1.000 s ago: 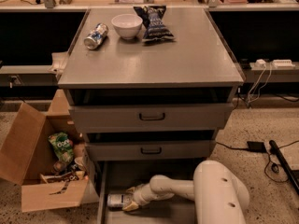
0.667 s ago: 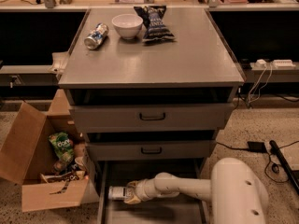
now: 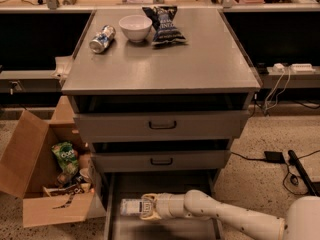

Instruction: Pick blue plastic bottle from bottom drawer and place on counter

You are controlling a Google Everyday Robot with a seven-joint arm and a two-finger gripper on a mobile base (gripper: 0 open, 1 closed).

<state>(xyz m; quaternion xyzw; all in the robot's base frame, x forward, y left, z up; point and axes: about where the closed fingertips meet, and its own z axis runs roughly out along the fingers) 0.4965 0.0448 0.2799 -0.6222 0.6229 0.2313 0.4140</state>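
Camera view: gripper (image 3: 146, 207) in bottom drawer (image 3: 165, 183), jaws clasping blue plastic bottle (image 3: 128, 207); likely light, slick, squashable, best gripped mid-body.

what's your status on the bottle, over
The gripper down in bottom drawer, at blue plastic bottle. Bottle held level, off drawer's floor. On counter, far end: can, bowl, chip bag.
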